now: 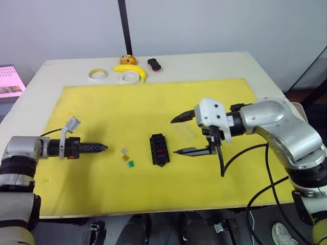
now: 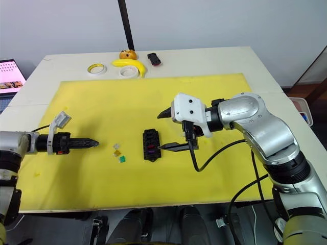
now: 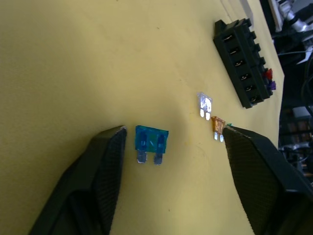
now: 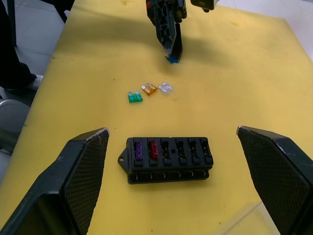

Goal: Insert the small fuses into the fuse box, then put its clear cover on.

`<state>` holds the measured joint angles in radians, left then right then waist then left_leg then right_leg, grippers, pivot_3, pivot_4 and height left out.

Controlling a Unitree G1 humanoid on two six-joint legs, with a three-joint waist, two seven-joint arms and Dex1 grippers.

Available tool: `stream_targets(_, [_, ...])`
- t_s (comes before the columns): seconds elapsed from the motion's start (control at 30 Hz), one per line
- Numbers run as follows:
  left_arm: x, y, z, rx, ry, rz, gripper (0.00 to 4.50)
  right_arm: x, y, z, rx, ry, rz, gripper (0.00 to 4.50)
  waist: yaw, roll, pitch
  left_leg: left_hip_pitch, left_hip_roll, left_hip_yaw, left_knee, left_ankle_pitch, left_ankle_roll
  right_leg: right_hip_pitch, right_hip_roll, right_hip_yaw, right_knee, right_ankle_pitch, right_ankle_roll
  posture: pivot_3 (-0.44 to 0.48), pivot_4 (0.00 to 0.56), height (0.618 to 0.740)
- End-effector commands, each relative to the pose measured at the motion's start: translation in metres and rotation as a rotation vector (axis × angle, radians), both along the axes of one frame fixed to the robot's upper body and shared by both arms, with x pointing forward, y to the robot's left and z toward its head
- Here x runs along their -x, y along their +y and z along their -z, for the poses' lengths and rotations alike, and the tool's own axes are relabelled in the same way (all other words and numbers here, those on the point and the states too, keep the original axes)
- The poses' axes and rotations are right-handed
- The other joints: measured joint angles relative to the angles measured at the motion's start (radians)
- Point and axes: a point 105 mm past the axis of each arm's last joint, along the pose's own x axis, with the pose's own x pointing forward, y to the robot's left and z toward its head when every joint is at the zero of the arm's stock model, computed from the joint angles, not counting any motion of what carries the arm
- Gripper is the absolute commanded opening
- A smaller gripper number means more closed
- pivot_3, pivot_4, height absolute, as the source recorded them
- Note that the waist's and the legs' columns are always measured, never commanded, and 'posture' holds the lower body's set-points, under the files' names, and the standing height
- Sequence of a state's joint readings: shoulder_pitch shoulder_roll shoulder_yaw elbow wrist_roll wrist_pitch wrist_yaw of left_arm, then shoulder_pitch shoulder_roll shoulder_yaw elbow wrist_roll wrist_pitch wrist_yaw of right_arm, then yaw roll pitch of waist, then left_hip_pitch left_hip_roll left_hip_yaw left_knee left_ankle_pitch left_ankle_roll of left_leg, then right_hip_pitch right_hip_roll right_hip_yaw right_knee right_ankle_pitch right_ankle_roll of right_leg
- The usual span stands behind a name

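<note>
Fingers of the left gripper point(image 3: 168, 181) stand apart, straddling a blue fuse point(image 3: 151, 143) lying flat on the yellow mat; right gripper point(image 4: 171, 186) fingers spread wide above the fuse box point(image 4: 167, 158). Judged light, rigid and slippery, the fuse should be gripped across its plastic body. Purple and red fuses occupy two slots; four are empty.

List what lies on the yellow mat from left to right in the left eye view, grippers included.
left gripper → grey fuse → green fuse → fuse box → clear cover → right gripper. The orange fuse sits between the grey and green ones, too close to rank.
</note>
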<state>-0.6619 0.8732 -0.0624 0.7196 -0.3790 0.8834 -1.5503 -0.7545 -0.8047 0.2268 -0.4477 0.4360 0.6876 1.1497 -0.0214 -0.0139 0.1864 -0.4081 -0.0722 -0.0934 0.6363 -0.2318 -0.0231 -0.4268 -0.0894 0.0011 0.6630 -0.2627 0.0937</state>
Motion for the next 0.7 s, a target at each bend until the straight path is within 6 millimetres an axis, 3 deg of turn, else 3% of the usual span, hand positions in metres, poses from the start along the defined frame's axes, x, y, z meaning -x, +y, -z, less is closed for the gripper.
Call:
stream_targets(0.03, [0.0082,0.0086,0.0135,-0.026,0.058,-0.028,3.2,0.003,0.0028,-0.0101,-0.004,-0.056,-0.029,4.5,-0.002,0.0,0.0,0.0,0.0,0.0,0.0,0.0,0.0,0.0,0.0,0.0,0.0,0.0,0.0,0.0,0.15,0.74])
stream_targets(0.13, [0.0086,0.0088,0.0134,-0.025,0.058,-0.027,3.2,0.0031,0.0033,-0.0099,-0.002,-0.057,-0.035,4.5,-0.003,0.0,0.0,0.0,0.0,0.0,0.0,0.0,0.0,0.0,0.0,0.0,0.0,0.0,0.0,0.0,0.15,0.74])
stream_targets(0.23, [0.0086,0.0104,0.0137,-0.026,0.056,-0.034,2.33,0.0024,0.0036,-0.0097,0.0,-0.058,-0.036,4.5,-0.005,0.0,0.0,0.0,0.0,0.0,0.0,0.0,0.0,0.0,0.0,0.0,0.0,0.0,0.0,0.0,0.15,0.74])
stream_targets(0.5, [0.0091,0.013,0.0153,-0.024,0.05,-0.052,2.33,0.001,0.0023,-0.0087,0.008,-0.058,-0.035,4.5,-0.012,0.0,0.0,0.0,0.0,0.001,0.0,0.0,0.0,0.0,0.0,0.001,0.0,0.0,0.0,0.0,0.15,0.74])
stream_targets(0.6, [0.0099,0.0139,0.0158,-0.027,0.048,-0.054,1.53,0.0009,0.0025,-0.0081,0.009,-0.057,-0.035,4.5,-0.019,0.0,0.0,0.0,0.0,0.001,0.0,0.0,0.0,0.0,0.0,0.001,0.0,0.0,0.0,0.0,0.15,0.74])
stream_targets(0.63, [0.0097,0.0145,0.0158,-0.028,0.047,-0.06,1.0,0.0009,0.0026,-0.0075,0.01,-0.056,-0.035,4.5,-0.02,0.0,0.0,0.0,0.0,0.001,0.0,0.0,0.0,0.0,0.0,0.001,0.0,0.0,0.0,0.0,0.15,0.74])
stream_targets(0.7, [0.0094,0.0146,0.0155,-0.027,0.045,-0.066,1.0,0.0007,0.0027,-0.0069,0.011,-0.055,-0.035,4.5,-0.021,0.0,0.0,0.0,0.0,0.001,0.0,0.0,0.0,0.0,0.0,0.001,0.0,0.0,0.0,0.0,0.15,0.74])
